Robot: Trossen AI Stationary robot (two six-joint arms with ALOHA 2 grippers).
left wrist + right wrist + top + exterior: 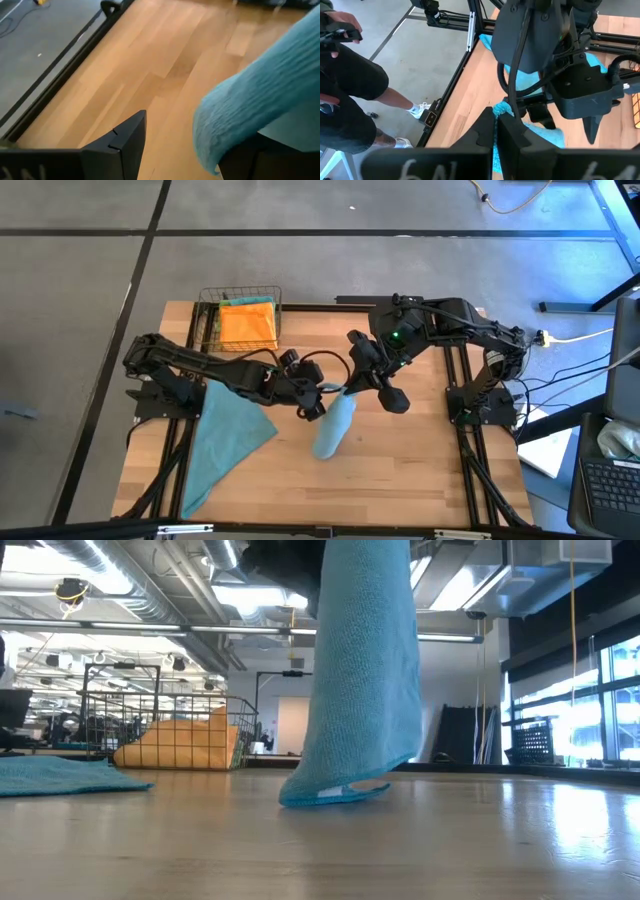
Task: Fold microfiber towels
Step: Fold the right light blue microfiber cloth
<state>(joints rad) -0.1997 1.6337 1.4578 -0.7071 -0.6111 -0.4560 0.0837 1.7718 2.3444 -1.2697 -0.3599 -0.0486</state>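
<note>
At the middle of the wooden desk (400,470), a teal towel (333,425) hangs in the air, pinched at its upper edge by the right tool (349,387), whose two dark fingers (485,131) are pressed together on a fold of the cloth. From table height the towel (365,670) drops as a long limp column, and its lower end curls onto the desk surface, touching it. The left tool (318,408) sits just beside the hanging towel, on the side toward the left arm's base, with its fingers half open; in the left wrist view one finger (117,147) shows clear of the cloth while the towel (255,100) drapes over the other side. Whether the left tool touches the cloth is hard to tell.

A second teal towel (225,435) lies spread flat on the desk's left part, under the left arm, well apart from the hanging one. A wire basket (207,315) stands at the far left edge of the desk and holds an orange towel (247,323), with a strip of teal showing at its far edge.

Beyond the desk's edge, in the right wrist view, a person in dark shorts (350,100) stands on the floor.
</note>
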